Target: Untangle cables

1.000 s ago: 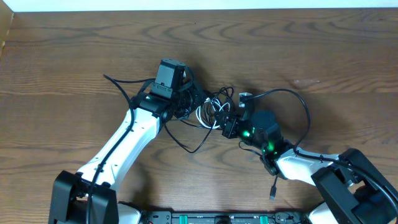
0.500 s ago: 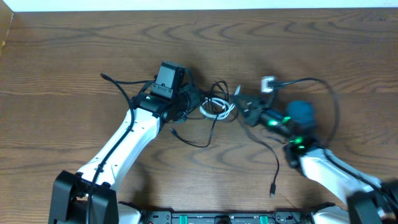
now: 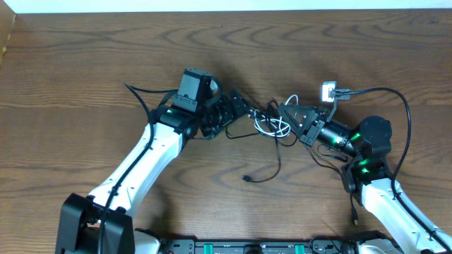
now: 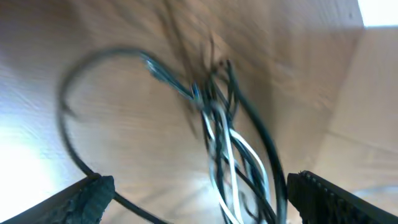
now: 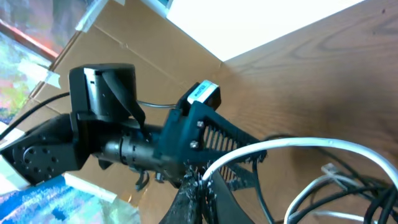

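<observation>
The cables (image 3: 272, 127) are a small knot of thin black and white cords in the middle of the table. One black strand trails down to a loose plug end (image 3: 247, 178). My right gripper (image 3: 285, 112) is shut on the knot from its right side. In the right wrist view the closed fingers (image 5: 198, 190) pinch a white cable (image 5: 311, 146). My left gripper (image 3: 242, 108) stands just left of the knot with its jaws wide open. In the blurred left wrist view the cables (image 4: 224, 143) hang between the spread fingers (image 4: 93, 194) without being held.
A thick black arm wire (image 3: 404, 113) loops behind the right arm. The left arm's own wire (image 3: 138, 95) curves off to the left. The table's far edge (image 3: 226, 8) runs along the top, with cardboard (image 3: 6, 35) at the left corner.
My left gripper has opened and let go of the cables. My right gripper, still shut, has pulled the knot to the right, and a black strand has come loose toward the front.
</observation>
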`<act>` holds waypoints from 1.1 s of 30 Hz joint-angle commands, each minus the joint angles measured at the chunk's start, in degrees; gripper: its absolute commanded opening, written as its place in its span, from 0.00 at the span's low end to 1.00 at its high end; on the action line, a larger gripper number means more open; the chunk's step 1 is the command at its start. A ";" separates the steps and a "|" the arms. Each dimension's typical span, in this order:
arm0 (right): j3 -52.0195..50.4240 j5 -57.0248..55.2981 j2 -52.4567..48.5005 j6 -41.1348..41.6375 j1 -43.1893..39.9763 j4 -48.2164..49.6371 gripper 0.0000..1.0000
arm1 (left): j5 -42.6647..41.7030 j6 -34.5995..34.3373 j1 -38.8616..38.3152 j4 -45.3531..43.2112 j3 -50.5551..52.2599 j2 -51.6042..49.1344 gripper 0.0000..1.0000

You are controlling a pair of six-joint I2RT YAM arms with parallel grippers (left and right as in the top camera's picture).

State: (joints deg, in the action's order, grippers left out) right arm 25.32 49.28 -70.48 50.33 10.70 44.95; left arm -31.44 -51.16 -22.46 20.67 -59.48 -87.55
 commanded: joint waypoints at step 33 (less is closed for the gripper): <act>0.17 2.34 14.75 -4.13 -9.92 0.92 0.01 | 13.62 -29.66 -13.20 -4.87 -0.31 -16.04 0.44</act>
State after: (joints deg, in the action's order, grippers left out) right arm 25.32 52.10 -58.87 47.22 5.65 45.21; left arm -21.63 -86.61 -35.73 15.57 -59.48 -101.95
